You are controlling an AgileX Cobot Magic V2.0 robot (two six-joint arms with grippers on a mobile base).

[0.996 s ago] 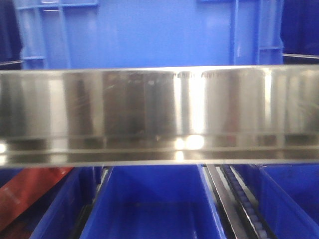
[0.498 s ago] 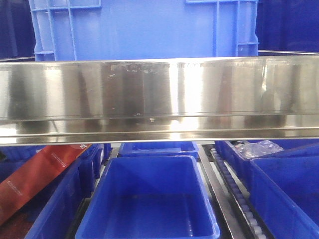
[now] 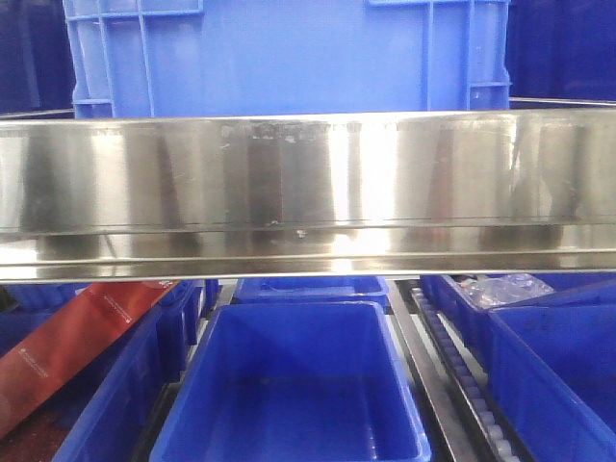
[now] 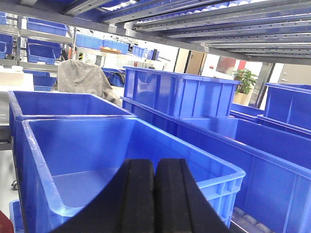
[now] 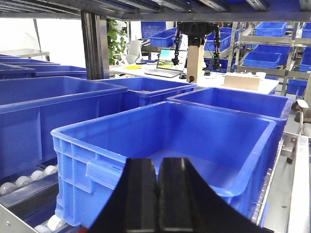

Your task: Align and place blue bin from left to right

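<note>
The blue bin stands on the upper shelf behind a steel rail. It is a wide mid-blue crate with rib grids at both upper corners; its lower part is hidden by the rail. In the left wrist view my left gripper is shut on nothing, just before an empty blue crate with a ribbed corner. In the right wrist view my right gripper is shut and empty too, in front of an empty ribbed-corner crate. I cannot tell whether these crates are the blue bin.
Below the rail sit smaller deep-blue bins, one holding a red packet, another clear plastic bags. Roller tracks run between them. More blue crates and shelf frames surround both grippers.
The front view has pulled back: the blue bin looks smaller, the rail sits higher in frame, and more of the lower bins shows. Since half a second ago the bin has shifted slightly right.
</note>
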